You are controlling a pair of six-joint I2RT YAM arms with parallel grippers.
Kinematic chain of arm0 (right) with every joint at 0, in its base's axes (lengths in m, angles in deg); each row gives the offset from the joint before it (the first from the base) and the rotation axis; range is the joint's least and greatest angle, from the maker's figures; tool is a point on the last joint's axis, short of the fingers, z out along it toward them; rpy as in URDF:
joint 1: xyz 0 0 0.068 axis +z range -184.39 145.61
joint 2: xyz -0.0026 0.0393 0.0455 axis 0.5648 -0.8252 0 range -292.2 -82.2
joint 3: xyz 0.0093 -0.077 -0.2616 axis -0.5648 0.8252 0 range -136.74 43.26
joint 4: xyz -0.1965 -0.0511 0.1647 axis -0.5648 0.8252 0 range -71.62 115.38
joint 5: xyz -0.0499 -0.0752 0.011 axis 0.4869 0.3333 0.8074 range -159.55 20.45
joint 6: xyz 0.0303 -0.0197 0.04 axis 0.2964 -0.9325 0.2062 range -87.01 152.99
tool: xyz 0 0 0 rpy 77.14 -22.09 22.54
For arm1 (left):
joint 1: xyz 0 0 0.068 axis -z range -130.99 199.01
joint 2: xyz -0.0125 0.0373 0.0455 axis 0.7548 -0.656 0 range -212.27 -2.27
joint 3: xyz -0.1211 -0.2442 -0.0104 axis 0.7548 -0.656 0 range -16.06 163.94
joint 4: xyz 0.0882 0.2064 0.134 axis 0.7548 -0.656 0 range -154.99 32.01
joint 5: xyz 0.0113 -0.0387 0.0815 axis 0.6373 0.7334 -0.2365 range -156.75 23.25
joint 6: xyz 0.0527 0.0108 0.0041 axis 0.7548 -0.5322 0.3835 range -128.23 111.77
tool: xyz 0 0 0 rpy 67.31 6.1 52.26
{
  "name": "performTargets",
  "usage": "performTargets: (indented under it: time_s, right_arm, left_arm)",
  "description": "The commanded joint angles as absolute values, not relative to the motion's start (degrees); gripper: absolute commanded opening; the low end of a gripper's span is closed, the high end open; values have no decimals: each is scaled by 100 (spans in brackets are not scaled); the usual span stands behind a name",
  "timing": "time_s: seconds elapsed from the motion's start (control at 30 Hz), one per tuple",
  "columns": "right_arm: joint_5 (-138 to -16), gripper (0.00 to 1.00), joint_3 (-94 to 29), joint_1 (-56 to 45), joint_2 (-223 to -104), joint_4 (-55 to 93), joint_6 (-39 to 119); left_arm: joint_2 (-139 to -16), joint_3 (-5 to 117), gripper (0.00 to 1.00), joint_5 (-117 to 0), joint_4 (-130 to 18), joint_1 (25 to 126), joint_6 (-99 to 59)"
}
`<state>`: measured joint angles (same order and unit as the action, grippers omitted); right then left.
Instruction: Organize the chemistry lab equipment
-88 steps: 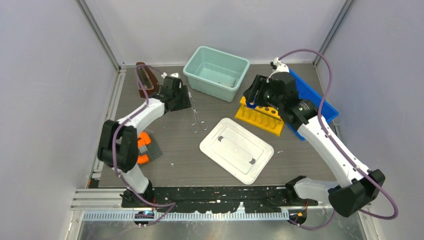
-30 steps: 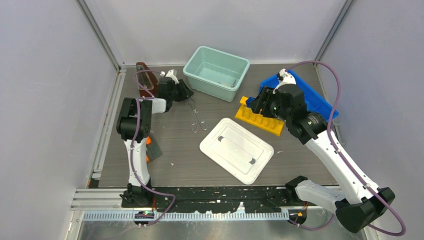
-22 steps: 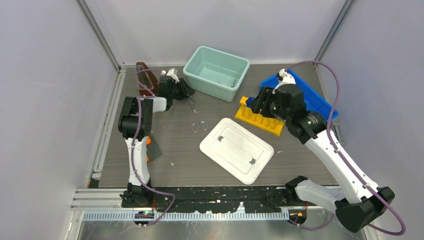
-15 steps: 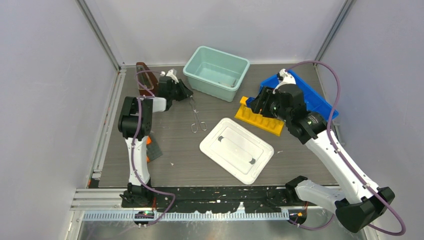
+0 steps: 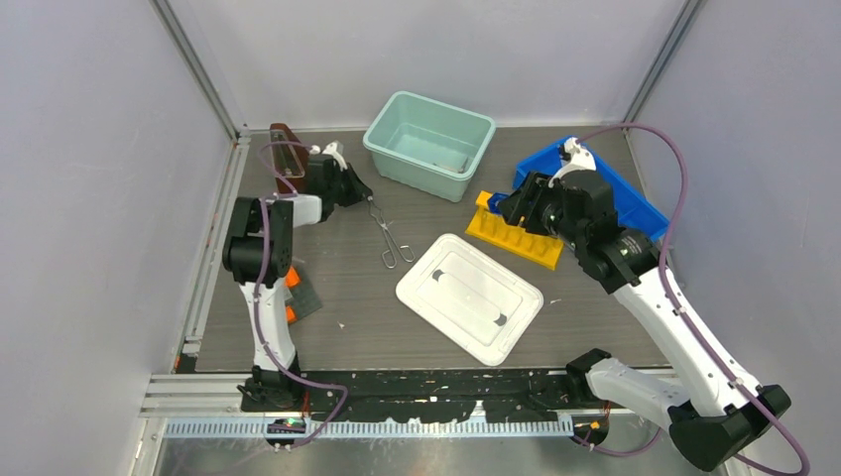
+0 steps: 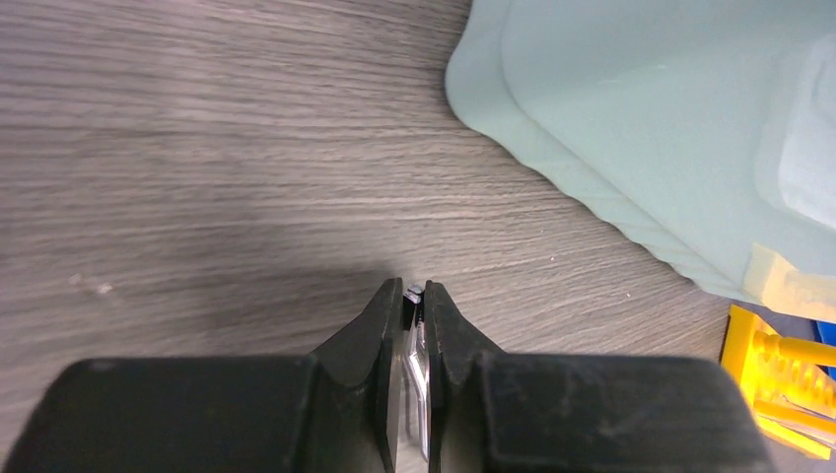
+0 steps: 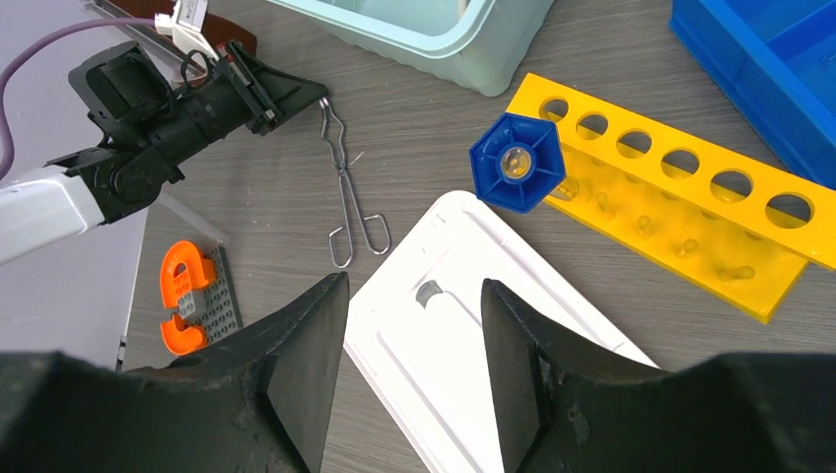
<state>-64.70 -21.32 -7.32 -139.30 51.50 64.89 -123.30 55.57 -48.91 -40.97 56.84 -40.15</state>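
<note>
The slim silver wire tongs (image 5: 385,233) lie on the table left of the white lid, also in the right wrist view (image 7: 347,192). My left gripper (image 5: 363,194) is shut on their far tip; silver metal shows between the fingers in the left wrist view (image 6: 415,291). My right gripper (image 7: 414,374) is open and empty, hovering above the yellow rack (image 5: 514,234). A blue knob-like piece (image 7: 516,164) sits on the rack's left end. A slim clear glass rod lies by the orange piece; no white triangle is in view.
A teal bin (image 5: 428,145) stands at the back centre, close to the left gripper (image 6: 641,118). A blue tray (image 5: 620,198) is at the back right. A white lid (image 5: 468,297) lies mid-table. An orange piece on a grey plate (image 7: 187,296) sits left. A brown case (image 5: 287,149) is back left.
My left gripper has drawn slightly left with the tongs' tip in it, and the tongs have swung a little. My right arm has shifted slightly right above the rack.
</note>
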Motion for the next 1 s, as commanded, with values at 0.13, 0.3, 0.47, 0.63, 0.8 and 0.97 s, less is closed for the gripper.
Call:
performTargets:
  time_s: [0.13,0.3,0.47,0.63,0.8,0.97]
  right_arm:
    - [-6415,58,-2222,-697,-13666,5127,6606]
    - [-6431,58,-2186,-697,-13647,5134,6643]
    - [-6494,58,-2205,-690,-13732,5144,6722]
    - [-6607,58,-2402,-630,-14009,5080,6619]
    - [-6505,58,-2567,-415,-14293,5030,6606]
    - [-6313,58,-2537,-106,-14462,4884,6642]
  left_arm:
    - [-11131,5192,0,-5453,-4496,5509,-3507]
    - [-10690,5010,0,-5586,-4783,5384,-3607]
    - [-10236,4804,0,-5601,-4915,5316,-3678]
    - [-9792,4691,0,-5647,-5142,5301,-3692]
    - [-9405,4621,0,-5734,-5305,5297,-3688]
    - [-9159,4557,0,-5779,-5397,5293,-3696]
